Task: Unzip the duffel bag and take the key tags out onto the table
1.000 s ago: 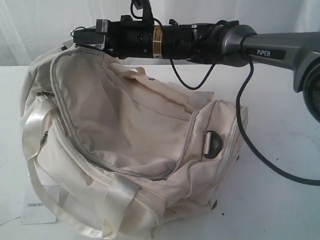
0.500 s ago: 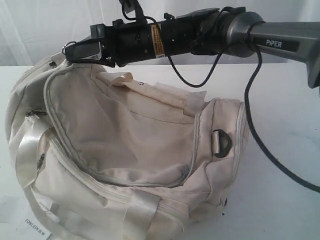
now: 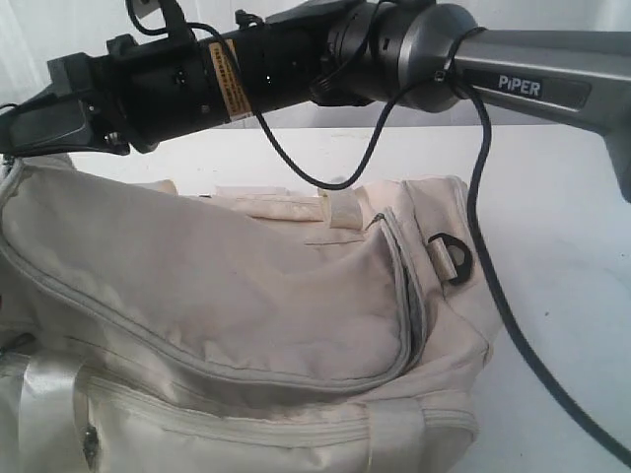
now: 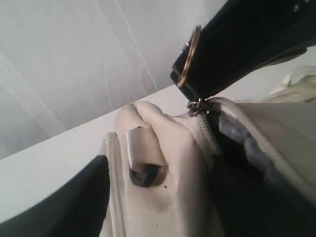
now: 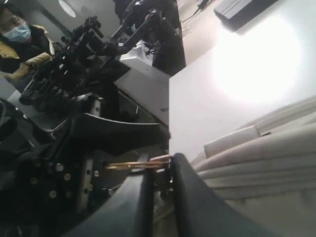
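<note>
The cream duffel bag (image 3: 246,315) fills the lower exterior view on the white table (image 3: 552,197). My right gripper (image 3: 12,133) reaches across to the bag's far left end. It is shut on the brass ring of the zipper pull (image 5: 143,164), which also shows in the left wrist view as a ring (image 4: 190,54) above the slider (image 4: 196,106). Beside the slider the zip gapes onto dark grey lining (image 4: 237,133). My left gripper (image 4: 165,197) stands open with the bag's end (image 4: 168,148) between its fingers (image 4: 49,207). It is hidden in the exterior view. The key tags are hidden.
A black D-ring (image 3: 455,256) hangs at the bag's right end, and a webbing handle (image 3: 286,205) lies along its top. The right arm's black cable (image 3: 493,296) droops over the bag's right side. Other equipment (image 5: 74,74) and a masked person (image 5: 19,34) stand beyond the table's edge.
My right gripper has moved left with the zipper ring. The bag has been spread out and now fills more of the view, its sagging top panel pulled flatter.
</note>
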Controlling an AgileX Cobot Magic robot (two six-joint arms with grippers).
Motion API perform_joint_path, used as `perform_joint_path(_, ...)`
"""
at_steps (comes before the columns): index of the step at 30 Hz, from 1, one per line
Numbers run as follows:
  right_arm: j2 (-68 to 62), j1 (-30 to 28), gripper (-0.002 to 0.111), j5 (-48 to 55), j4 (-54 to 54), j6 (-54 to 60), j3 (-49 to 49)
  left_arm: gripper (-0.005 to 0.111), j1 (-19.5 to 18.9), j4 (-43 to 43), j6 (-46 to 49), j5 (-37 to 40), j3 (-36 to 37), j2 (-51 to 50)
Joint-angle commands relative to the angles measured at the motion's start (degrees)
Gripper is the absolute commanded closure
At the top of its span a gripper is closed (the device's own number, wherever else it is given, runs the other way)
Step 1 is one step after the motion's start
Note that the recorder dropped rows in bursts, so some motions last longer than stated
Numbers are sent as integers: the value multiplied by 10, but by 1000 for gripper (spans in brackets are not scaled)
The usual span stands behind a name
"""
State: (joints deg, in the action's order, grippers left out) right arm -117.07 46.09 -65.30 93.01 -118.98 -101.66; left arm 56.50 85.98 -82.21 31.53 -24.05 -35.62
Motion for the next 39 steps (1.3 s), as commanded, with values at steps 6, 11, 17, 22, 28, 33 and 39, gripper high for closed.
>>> perform_joint_path(6,32,7,108,-47,-45,-8,-5,56,2,-36,-54,-1,28,2)
perform_joint_path(11,32,7,108,-47,-45,-8,-5,84,2,-57,-78,-1,28,2)
perform_joint_path(17,32,7,108,-47,-45,-8,-5,107,2,-70,-79,1,29,2)
perform_joint_path(22,32,2,108,-47,-38,-5,-5,107,2,-70,-79,1,29,2)
perform_joint_path(28,17,-20,108,101,-27,-13,-5,107,2,-70,-79,0,29,2)
perform_joint_path(33,-27,-21,108,198,-127,-1,-5,107,2,-70,-78,0,29,2)
perform_joint_path(39,-90,-28,108,249,-292,96,-5,107,2,-70,-77,1,29,3)
